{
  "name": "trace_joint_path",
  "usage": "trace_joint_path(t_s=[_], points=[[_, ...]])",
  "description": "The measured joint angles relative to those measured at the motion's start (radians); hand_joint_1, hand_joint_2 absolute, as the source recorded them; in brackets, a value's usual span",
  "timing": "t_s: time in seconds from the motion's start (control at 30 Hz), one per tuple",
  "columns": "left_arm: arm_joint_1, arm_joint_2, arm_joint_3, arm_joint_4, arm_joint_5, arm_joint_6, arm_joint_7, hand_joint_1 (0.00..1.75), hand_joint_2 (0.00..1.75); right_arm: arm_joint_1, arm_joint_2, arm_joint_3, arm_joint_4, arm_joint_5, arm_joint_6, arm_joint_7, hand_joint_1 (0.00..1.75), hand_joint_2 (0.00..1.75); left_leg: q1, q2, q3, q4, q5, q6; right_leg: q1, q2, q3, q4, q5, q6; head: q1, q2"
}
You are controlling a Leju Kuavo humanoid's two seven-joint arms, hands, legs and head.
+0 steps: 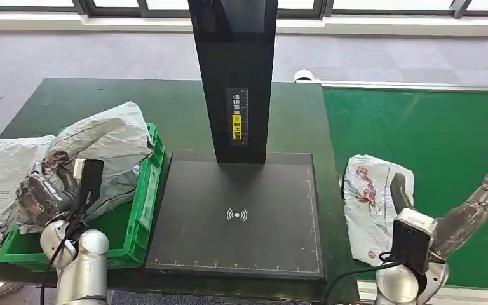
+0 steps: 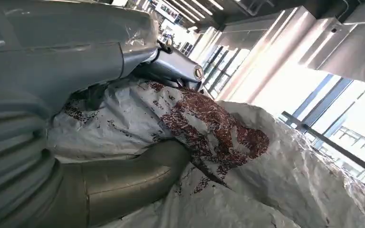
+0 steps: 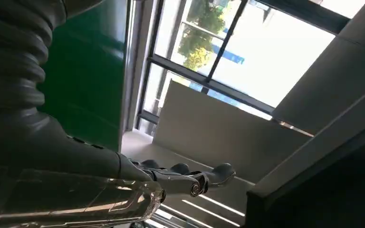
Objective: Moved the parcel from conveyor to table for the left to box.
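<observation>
A grey plastic parcel with red print (image 1: 105, 143) lies over the green crate (image 1: 145, 210) at the left. My left hand (image 1: 38, 194) grips its near end; in the left wrist view the thumb (image 2: 123, 180) and the fingers (image 2: 176, 66) close round the crumpled parcel (image 2: 209, 128). A second white parcel with red print (image 1: 368, 197) lies on the left edge of the green conveyor belt (image 1: 432, 127). Just right of it my right hand (image 1: 467, 213) hovers with fingers spread and nothing in it; the right wrist view shows the hand's fingers (image 3: 180, 178) stretched out in the air.
A black scanner plate (image 1: 238, 216) with a tall black post (image 1: 235, 76) fills the middle of the dark green table (image 1: 101, 101). Another grey bag (image 1: 0, 171) lies left of the crate, partly over its edge.
</observation>
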Motion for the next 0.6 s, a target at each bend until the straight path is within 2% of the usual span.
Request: trace_joint_path(t_s=[0.43, 0.47, 0.6], points=[[0.0, 0.0, 0.0, 0.0, 0.0, 0.0, 0.0, 1.59, 1.75, 0.0, 0.0, 0.0, 0.0, 0.0, 0.0, 0.0, 0.0, 1.75, 0.0, 0.0, 0.0, 0.0, 0.0, 0.0, 0.0, 0.0, 0.0, 0.0, 0.0, 0.0, 0.0, 0.0], [0.0, 0.0, 0.0, 0.0, 0.0, 0.0, 0.0, 0.0, 0.0, 0.0, 0.0, 0.0, 0.0, 0.0, 0.0, 0.0, 0.0, 1.75, 0.0, 0.0, 0.0, 0.0, 0.0, 0.0, 0.0, 0.0, 0.0, 0.0, 0.0, 0.0, 0.0, 0.0], [0.0, 0.0, 0.001, -0.002, 0.022, 0.0, -0.023, 0.0, 0.0, 0.0, 0.0, 0.0, 0.0, -0.001, 0.0, 0.0, 0.0, 1.75, 0.0, 0.0, -0.001, 0.0, 0.0, 0.0, 0.0, 0.0, 0.001, 0.0, 0.0, 0.0, 0.0, 0.0]])
